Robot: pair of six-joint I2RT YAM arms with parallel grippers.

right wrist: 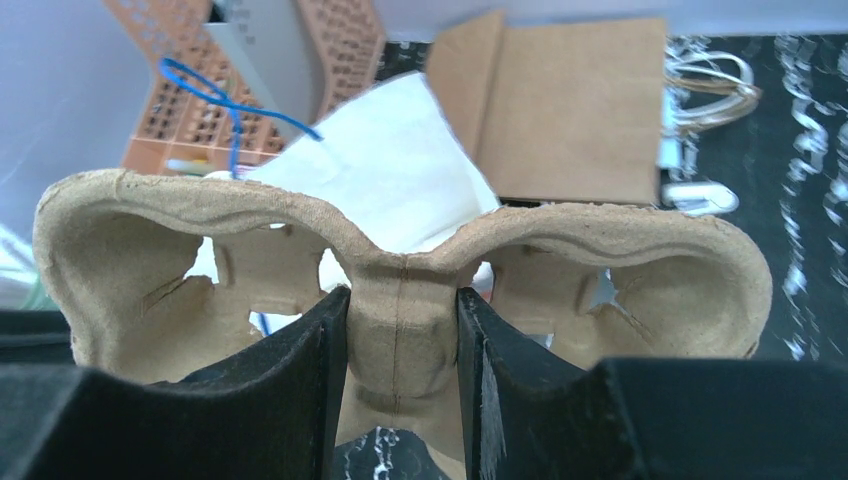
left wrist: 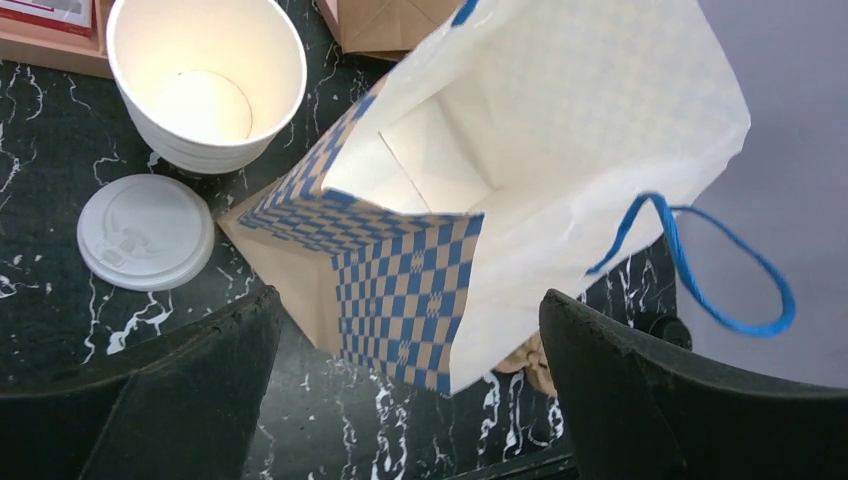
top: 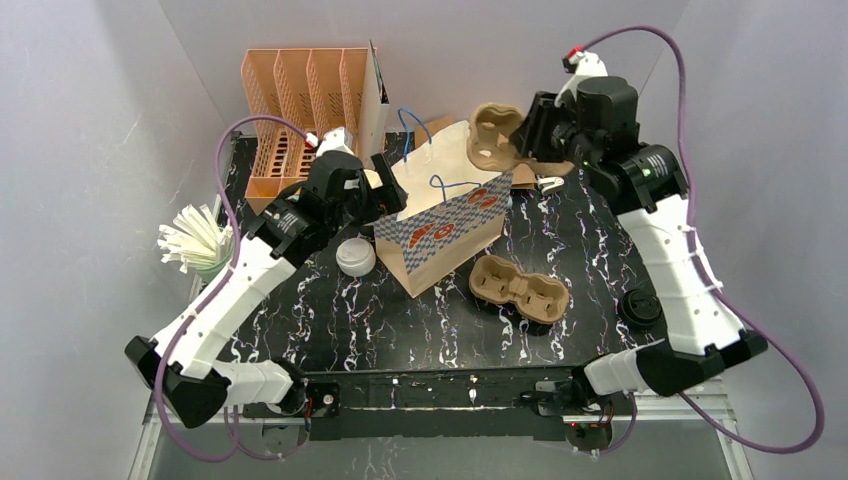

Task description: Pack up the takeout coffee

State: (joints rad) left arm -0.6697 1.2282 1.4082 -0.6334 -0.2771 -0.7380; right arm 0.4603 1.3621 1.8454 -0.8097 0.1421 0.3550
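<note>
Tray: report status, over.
Left gripper open by bag. Right gripper shut on tray, held at bag mouth. Cup unlidded, lid beside it. Bag open.

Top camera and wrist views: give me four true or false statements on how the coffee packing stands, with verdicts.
1. The right gripper has its jaws shut on the middle of a raised pulp tray. True.
2. The white cup next to the bag has its lid on. False: the cup is open, and a white lid lies on the table beside it.
3. A second pulp tray lies on the table by the bag. True.
4. The left gripper has its jaws shut on the bag. False: the jaws stand wide open over the bag's mouth.
</note>
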